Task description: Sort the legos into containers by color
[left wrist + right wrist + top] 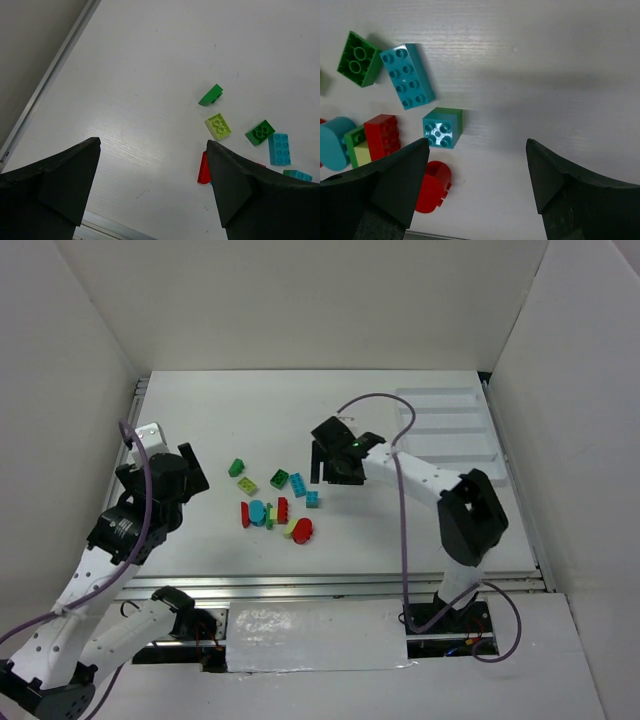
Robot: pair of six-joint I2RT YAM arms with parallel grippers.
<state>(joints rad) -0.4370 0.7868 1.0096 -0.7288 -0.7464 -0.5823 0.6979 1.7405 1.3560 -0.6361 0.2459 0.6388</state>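
The legos lie loose mid-table: dark green [237, 468], yellow-green [247, 485], green [279, 479], long cyan [297, 484], small cyan [312, 499], red [283, 510] and a rounded red one [302, 530]. The white tray [450, 430] with its long compartments is at the far right; I see no brick in it. My left gripper [192, 470] [152, 142] is open and empty, left of the pile. My right gripper [325, 462] [477, 141] is open and empty, just right of the small cyan brick [442, 128] and the rounded red brick [432, 186].
White walls enclose the table on three sides. A metal rail [330, 585] runs along the near edge and another [45, 85] along the left edge. The right arm's purple cable [400, 440] loops over the table near the tray.
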